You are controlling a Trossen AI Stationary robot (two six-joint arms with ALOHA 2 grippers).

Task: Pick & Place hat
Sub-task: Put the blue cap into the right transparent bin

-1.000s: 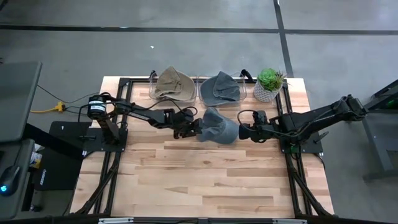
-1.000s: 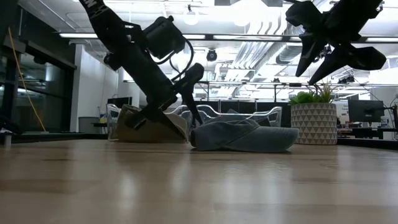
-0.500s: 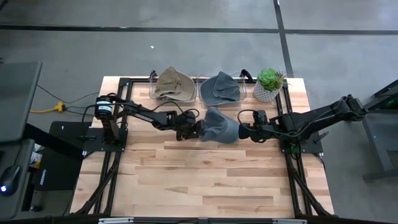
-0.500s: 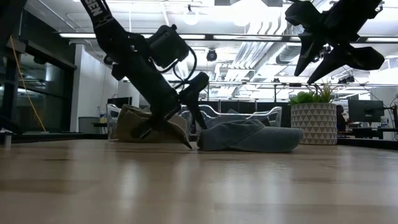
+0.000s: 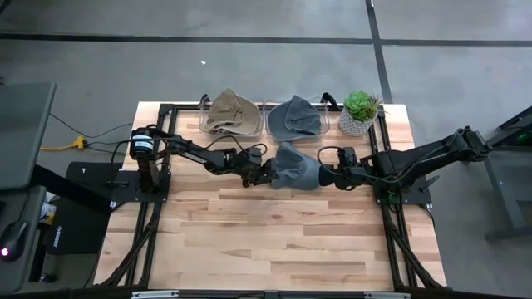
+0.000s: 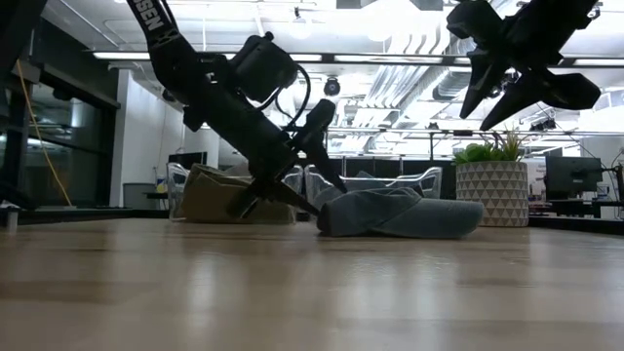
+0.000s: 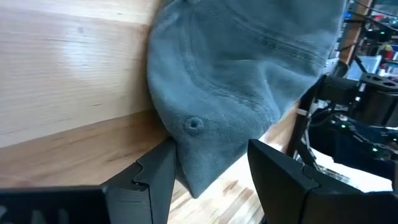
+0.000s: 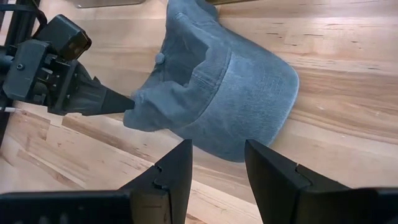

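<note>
A grey-blue cap [image 5: 296, 169] lies on the table between my two grippers, its brim toward the right arm and its crown, with the top button [image 7: 194, 124], toward the left arm. My left gripper [image 5: 264, 172] is open and low at the cap's left end [image 6: 331, 216], its fingers astride the crown [image 7: 214, 180]. My right gripper [image 5: 327, 176] is open and hovers above the brim [image 8: 249, 93], well clear of the table in the low view [image 6: 483, 112]. My left gripper has its open fingers on either side of the crown's left end [image 7: 199, 162], close below the top button. It comes slanting down from the table's left. One fingertip [image 8: 124, 101] meets the crumpled crown edge [image 8: 138, 102]. The cap lies flat on the table.
Two clear bins stand at the far edge: one holds a tan hat [image 5: 231, 112], the other a grey hat [image 5: 295, 116]. A potted plant [image 5: 359, 112] stands to their right. Bare wood [image 5: 274, 241] stretches toward the near edge.
My left gripper has moved toward the table's right, staying low and open, and the cap has slid a short way right along the table ahead of it.
</note>
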